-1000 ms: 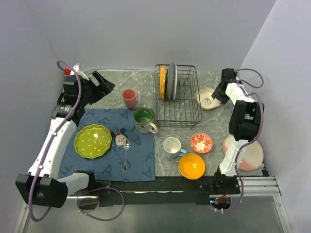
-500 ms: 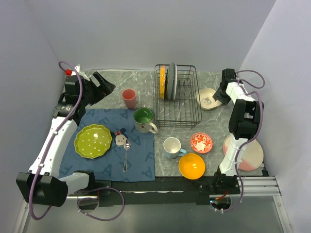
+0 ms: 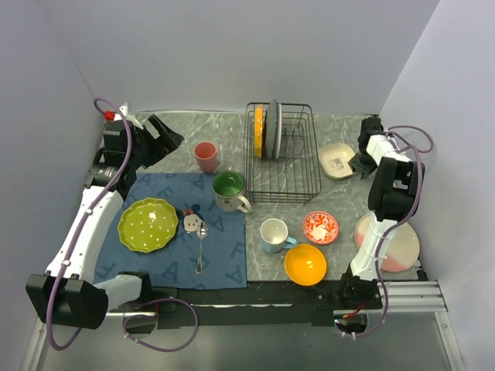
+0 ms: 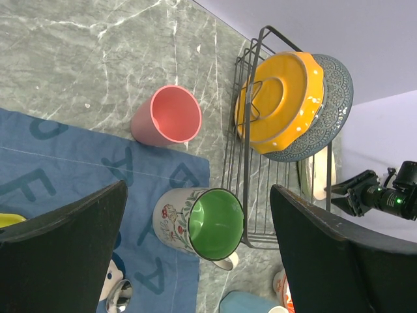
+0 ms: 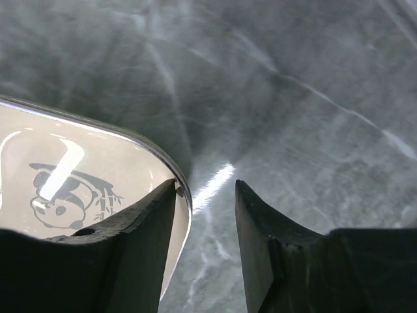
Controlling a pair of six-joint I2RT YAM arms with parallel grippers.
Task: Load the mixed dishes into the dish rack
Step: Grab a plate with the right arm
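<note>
The dish rack [image 3: 309, 185] stands at the back with an orange scalloped plate [image 3: 258, 131] and a grey plate [image 3: 271, 127] upright in its left slots. To its right lies a cream bowl [image 3: 336, 160] with a panda print. My right gripper [image 3: 357, 162] is low at the bowl's right rim. In the right wrist view it [image 5: 206, 184] is open, one finger inside the cream bowl [image 5: 78, 163], the other outside with a gap. My left gripper [image 4: 199, 189] is open in the air to the left of the pink cup [image 4: 168, 117] and green-lined mug [image 4: 208, 222], holding nothing.
On the blue mat [image 3: 166, 267] lie a lime-green plate [image 3: 148, 224] and a spoon [image 3: 201, 239]. A white mug [image 3: 273, 234], a red-patterned dish [image 3: 320, 227], an orange bowl [image 3: 305, 263] and a pink plate [image 3: 398, 247] sit front right. The side wall is close to the right arm.
My right wrist has shifted to the right, and the cream bowl has slid slightly right with it. The left arm has stayed put.
</note>
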